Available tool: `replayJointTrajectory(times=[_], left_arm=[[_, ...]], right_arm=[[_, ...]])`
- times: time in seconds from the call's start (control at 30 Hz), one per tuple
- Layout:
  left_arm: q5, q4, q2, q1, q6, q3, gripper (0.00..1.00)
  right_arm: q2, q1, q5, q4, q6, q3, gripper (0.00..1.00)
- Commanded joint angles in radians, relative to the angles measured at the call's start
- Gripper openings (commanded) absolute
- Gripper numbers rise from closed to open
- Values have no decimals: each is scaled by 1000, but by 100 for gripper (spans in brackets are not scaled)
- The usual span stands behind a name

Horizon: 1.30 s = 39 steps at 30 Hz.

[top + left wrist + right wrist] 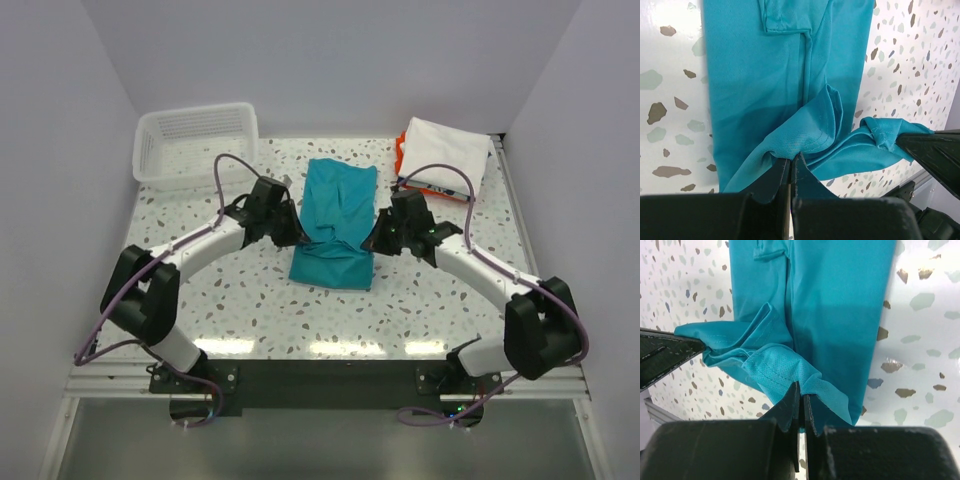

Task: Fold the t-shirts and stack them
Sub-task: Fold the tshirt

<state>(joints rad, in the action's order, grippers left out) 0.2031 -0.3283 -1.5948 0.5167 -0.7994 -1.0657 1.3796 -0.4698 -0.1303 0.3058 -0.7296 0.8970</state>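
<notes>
— Speckled table (pixel 250 300) between white walls, seen from overhead: the teal t-shirt (pixel 337 200) lies as a long folded strip between my left gripper (pixel 296 236) and my right gripper (pixel 378 240). Each one meets a long edge of it, toward the near end.

— What lies further out?

— Well beyond my left gripper, in the far corner, sits a white basket (pixel 195 140). Beyond my right gripper a folded white t-shirt (pixel 445 150) rests on an orange t-shirt (pixel 400 152), apart from the teal one.

— And the left wrist camera?

— My left jaws are pressed together on a stitched hem (pixel 810 145) of the teal cloth, which bunches into a ridge just ahead of them. The rest of the strip runs flat away from the jaws. Off to the side, a dark finger of my right gripper holds another bunch.

— The right wrist?

— My right jaws pinch a stitched fold (pixel 775 372) of teal. The cloth is rumpled toward my left gripper and flat beyond.
</notes>
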Motion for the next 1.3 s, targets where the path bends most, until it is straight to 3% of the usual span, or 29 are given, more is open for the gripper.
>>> replayJointTrajectory(times=[0.0,0.47,0.7,0.73,0.8,0.93,1.0,1.03,1.07,1.1,1.27], left_arm=[[45,51,-31,-23,35,-54,0],[82,87,-181,-58,52,-129,0],[91,92,-237,-78,68,-152,11],[100,92,-244,-78,77,-157,17],[110,95,-257,-78,85,-168,24],[110,81,-260,-83,95,-192,55],[113,68,-243,-84,98,-211,68],[102,66,-231,-86,98,-211,81],[91,66,-199,-86,97,-209,89],[84,57,-180,-86,98,-206,98],[1,28,-16,-86,83,-119,100]], right_arm=[[33,20,-40,-57,38,65,0],[202,56,-40,-88,56,134,0],[295,79,-31,-83,59,177,0],[309,80,-31,-83,62,181,4],[325,82,-16,-85,61,194,28],[358,89,-17,-45,100,255,50],[355,89,-31,-16,116,296,69],[352,89,-34,-8,133,306,78],[333,88,-38,-2,143,319,98],[322,88,-48,13,153,324,99],[214,83,-121,16,185,255,99]])
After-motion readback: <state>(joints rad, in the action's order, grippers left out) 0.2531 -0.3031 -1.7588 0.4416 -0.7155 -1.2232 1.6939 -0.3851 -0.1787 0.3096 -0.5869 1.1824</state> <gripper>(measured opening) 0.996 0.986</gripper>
